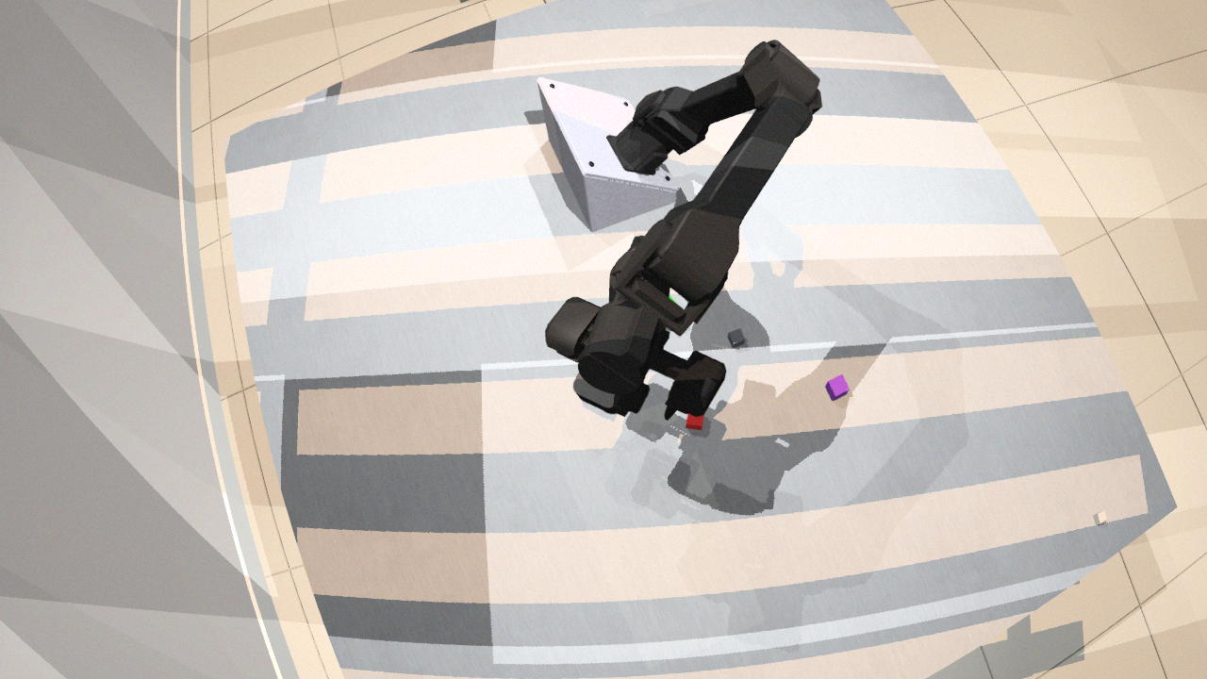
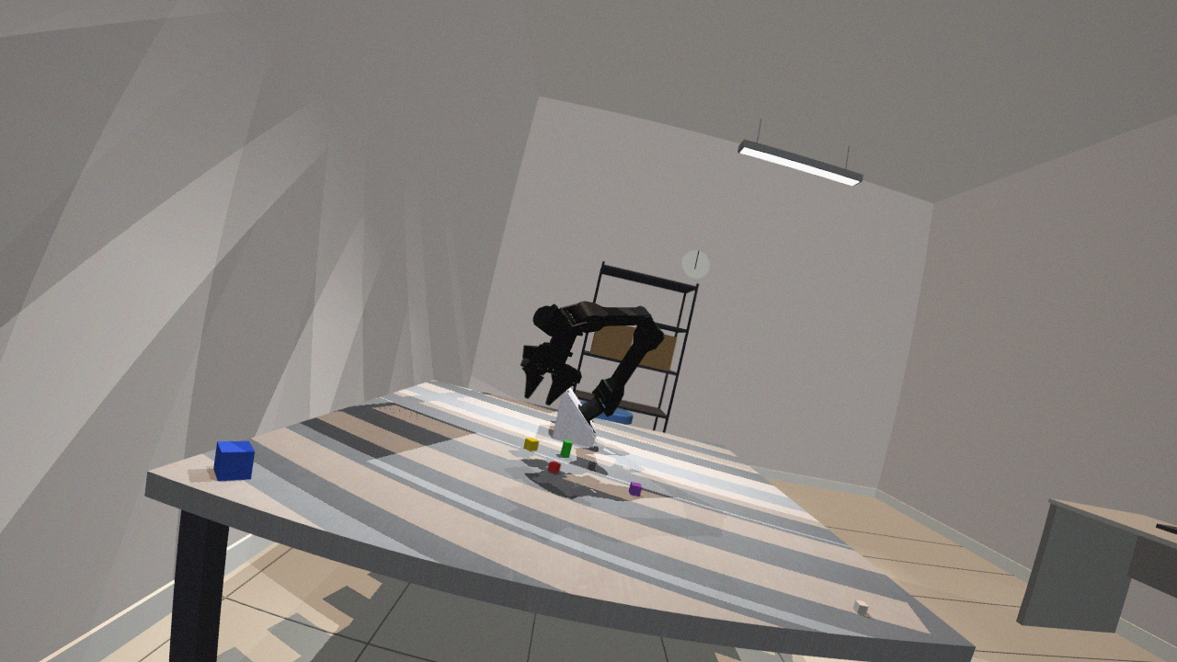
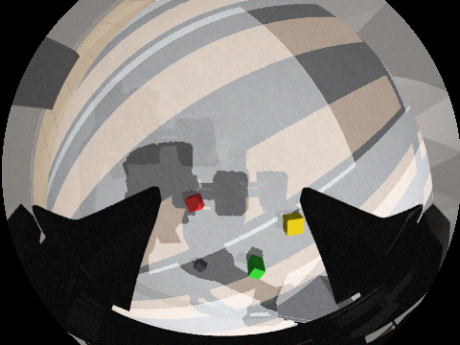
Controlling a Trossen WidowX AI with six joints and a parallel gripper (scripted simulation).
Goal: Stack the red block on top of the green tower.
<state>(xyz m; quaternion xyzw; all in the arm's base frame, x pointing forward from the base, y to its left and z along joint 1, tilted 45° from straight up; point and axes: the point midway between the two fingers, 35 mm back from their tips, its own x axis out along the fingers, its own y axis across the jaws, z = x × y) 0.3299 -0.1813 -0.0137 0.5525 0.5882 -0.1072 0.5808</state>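
One offset matters to us: our claw hangs wide open and empty above the table, with the red block below it, just inside the left-hand finger in the wrist view, off centre; the green tower stands apart, nearer the wrist.

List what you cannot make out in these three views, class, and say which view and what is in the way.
- Green tower: top view, almost all under the arm; only a green sliver shows.
- Yellow block: top view, hidden by the arm.
- Blue block: top view, outside the frame.
- Height of the open hand above the red block: wrist view distorts; exterior view too small.
- Grey block: too small for detail.
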